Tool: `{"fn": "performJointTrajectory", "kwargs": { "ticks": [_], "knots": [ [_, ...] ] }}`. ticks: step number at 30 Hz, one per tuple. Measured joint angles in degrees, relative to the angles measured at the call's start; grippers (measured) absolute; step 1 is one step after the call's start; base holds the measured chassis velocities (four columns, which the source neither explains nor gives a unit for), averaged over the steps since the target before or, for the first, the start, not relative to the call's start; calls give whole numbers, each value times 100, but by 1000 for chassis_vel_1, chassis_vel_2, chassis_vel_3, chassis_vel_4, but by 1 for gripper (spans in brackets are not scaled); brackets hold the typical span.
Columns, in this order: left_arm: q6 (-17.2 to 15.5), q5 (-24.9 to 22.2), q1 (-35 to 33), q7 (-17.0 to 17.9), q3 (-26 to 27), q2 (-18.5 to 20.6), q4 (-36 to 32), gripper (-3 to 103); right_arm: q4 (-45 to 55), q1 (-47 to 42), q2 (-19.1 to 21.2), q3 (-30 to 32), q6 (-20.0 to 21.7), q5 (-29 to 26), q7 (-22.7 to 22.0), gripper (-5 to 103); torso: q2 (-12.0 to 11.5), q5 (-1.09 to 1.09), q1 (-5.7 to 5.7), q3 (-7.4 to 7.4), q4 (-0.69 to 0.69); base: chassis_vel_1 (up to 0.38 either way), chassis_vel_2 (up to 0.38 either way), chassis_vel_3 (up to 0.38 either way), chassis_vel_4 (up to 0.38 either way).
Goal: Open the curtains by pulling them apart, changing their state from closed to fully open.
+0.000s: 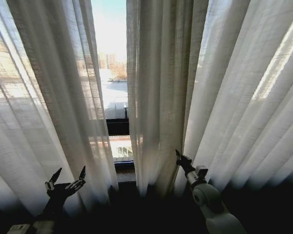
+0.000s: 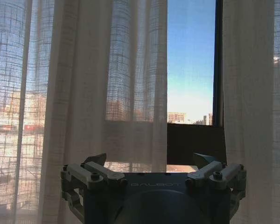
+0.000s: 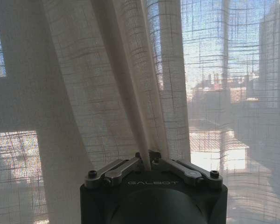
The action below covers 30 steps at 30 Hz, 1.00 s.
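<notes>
- The curtains filled the head view from edge to edge: the left curtain panel draped over the left half of the frame, the right curtain panel over the centre and right, with a narrow gap between them at upper centre.
- Through that gap showed the window, bright sky and rooftops, with a dark window frame bar crossing lower down.
- The task looked barely begun; the panels stood only slightly parted.
- The right gripper sat at lower centre-right of the head view, pressed into the right panel's hanging folds. In the right wrist view its jaws were clenched on a pleat of fabric pinched between them.
- The left gripper hovered at the lower left of the head view, fingers spread wide and holding nothing, just in front of the left panel's inner edge.
- To do this step well, I judge the right arm should drag its pleat sideways toward the right edge, level and steady, so the thin weave does not slip from the pinch.
</notes>
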<state>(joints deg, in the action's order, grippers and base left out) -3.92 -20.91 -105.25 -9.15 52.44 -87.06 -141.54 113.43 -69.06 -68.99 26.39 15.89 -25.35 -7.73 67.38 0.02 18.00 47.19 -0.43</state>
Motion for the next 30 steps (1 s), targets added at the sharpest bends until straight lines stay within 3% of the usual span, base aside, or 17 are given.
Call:
{"fn": "performJointTrajectory", "kwargs": {
  "ticks": [30],
  "knots": [
    [282,-82,-79,-71,68,-73,64,100,-91,34,11,151,-2,78,-128,0,1,-2,-2,0,0,-358,-360,356,357]
  ]
}}
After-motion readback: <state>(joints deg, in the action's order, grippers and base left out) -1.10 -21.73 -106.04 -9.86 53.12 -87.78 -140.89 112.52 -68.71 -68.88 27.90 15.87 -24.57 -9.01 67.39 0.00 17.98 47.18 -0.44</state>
